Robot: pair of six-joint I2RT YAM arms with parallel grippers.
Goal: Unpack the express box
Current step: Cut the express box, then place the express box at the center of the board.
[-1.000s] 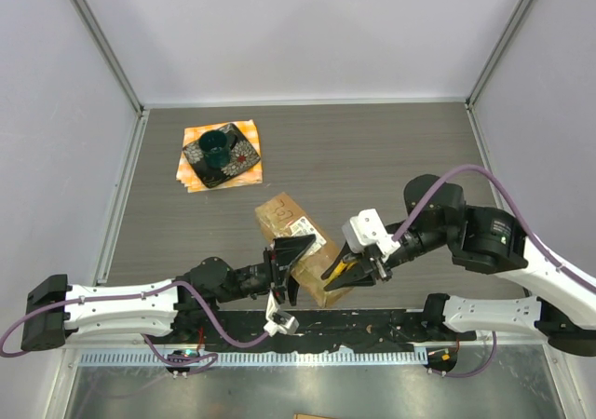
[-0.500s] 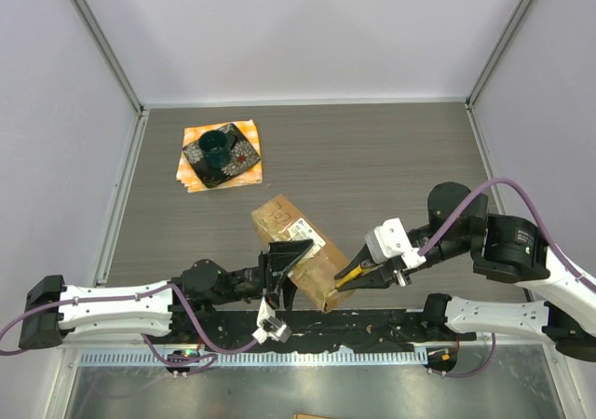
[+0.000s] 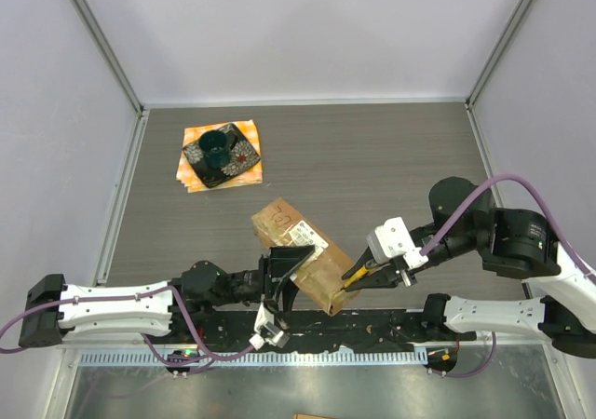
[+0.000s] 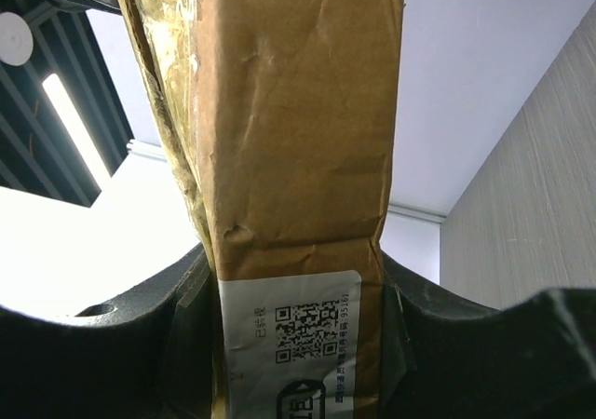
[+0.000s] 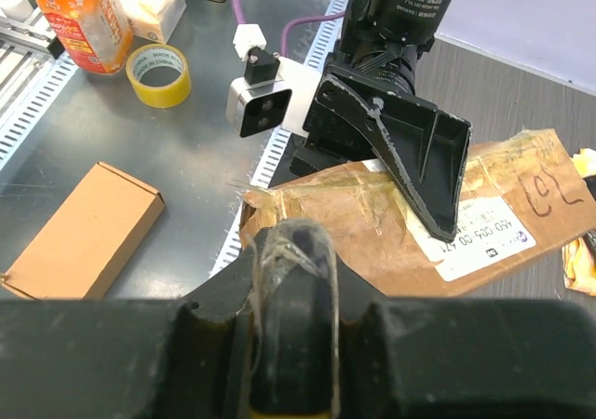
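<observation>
I see left gripper (image 3: 289,270) about half open, jaws clamping box (image 3: 312,250) by its long sides, label up. Right gripper (image 3: 371,272) nearly closed, pinching yellow-black tool (image 3: 353,276). Tool tip meets taped box end just ahead of right fingers.

express box (image 3: 326,268): creased matt brown cardboard, glossy tape (image 5: 365,192); table (image 3: 391,158): matt woodgrain.

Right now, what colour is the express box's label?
White with black print; the label shows best from the right wrist.
</observation>
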